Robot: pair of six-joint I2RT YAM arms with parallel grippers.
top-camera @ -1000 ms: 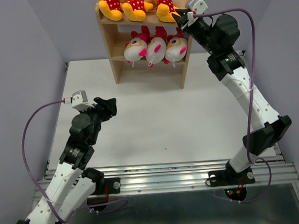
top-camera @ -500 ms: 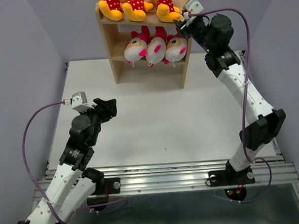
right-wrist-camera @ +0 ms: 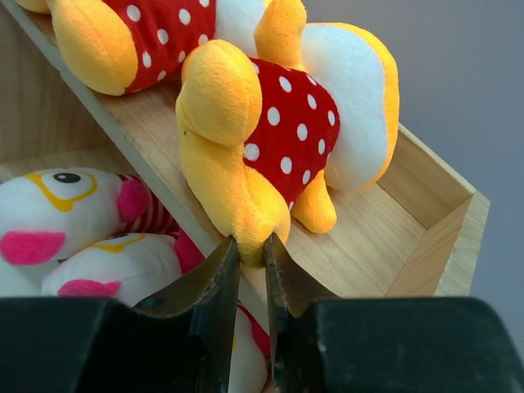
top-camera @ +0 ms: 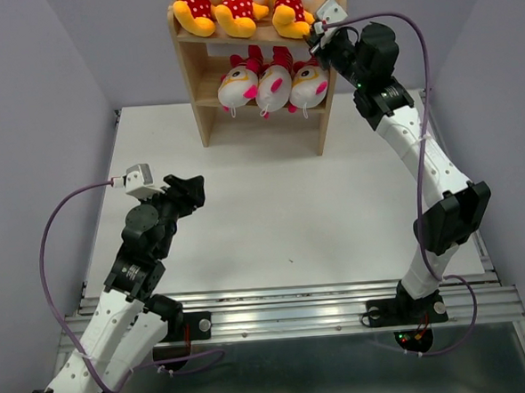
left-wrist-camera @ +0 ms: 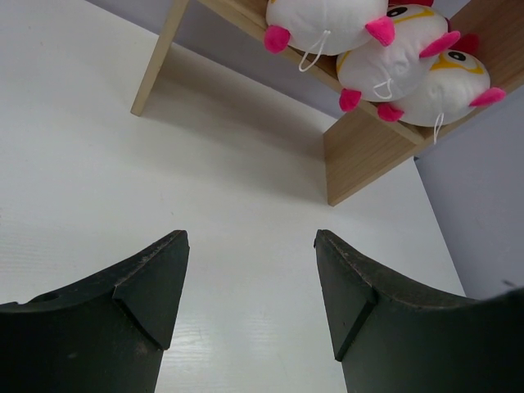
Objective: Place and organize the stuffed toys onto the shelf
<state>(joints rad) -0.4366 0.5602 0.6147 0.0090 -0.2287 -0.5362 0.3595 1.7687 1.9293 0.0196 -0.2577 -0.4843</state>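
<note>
— On the upper board of the shelf [top-camera: 322,126], what sits there?

— Three yellow-orange toys in red, white-dotted shirts, side by side: the left one [top-camera: 195,9], the middle one [top-camera: 236,9] and the rightmost yellow-orange toy [top-camera: 288,8]. The shelf itself stands at the far edge of the table [top-camera: 272,214].

— And the board below?

— Three white-headed toys with pink ears and striped bodies, pressed close in a row: one [top-camera: 237,87], another [top-camera: 274,87], a third [top-camera: 310,82]. Their heads hang out over the front edge.

— Where is the right gripper [right-wrist-camera: 250,246]?

— Raised to the right end of the upper board. Its wrist camera shows the jaws drawn narrow, closed on the lower tip of the rightmost yellow-orange toy's foot, with the plush caught between the fingertips. That toy rests on the board, its back near the shelf's right side panel.

— Does it touch the middle toy?

— That cannot be told; the two sit close.

— And the left gripper [left-wrist-camera: 248,237]?

— It hangs well above the near left part of the table, well apart from the shelf. Its jaws stand wide with nothing between them, only white tabletop showing in the gap. Its camera looks up toward the lower board and the white-headed toys.
</note>
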